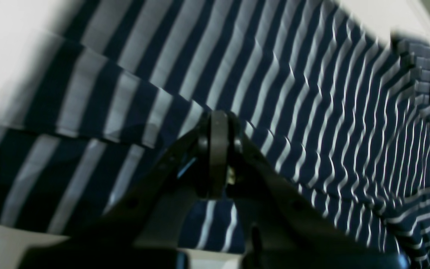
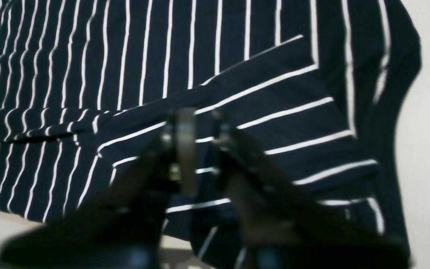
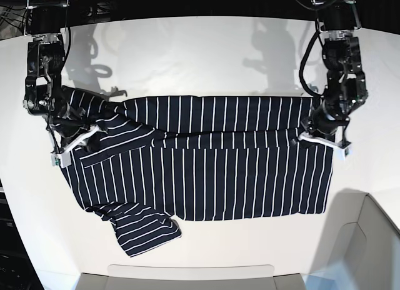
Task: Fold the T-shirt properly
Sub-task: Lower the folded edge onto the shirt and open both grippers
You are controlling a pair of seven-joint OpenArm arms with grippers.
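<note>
Left gripper [image 1: 218, 123]: jaws closed, empty above a folded edge of the T-shirt [image 3: 206, 165].
Right gripper [image 2: 196, 127]: jaws narrow, empty above the cloth.
T-shirt position: spread across the white table [image 3: 206, 52], far edge doubled over.
Progress: first lengthwise fold begun; near sleeve [image 3: 147, 230] loose, remaining folds pending.
Markings: none legible.

— Bright overhead light here; the white worktop [image 3: 206, 59] nearly washes out, with soft grey arm shadows along its far edge.
— The left wrist view smears, though: stripes on the T-shirt [image 1: 312, 112] blur leftward, and each end effector sits out of focus.
</note>
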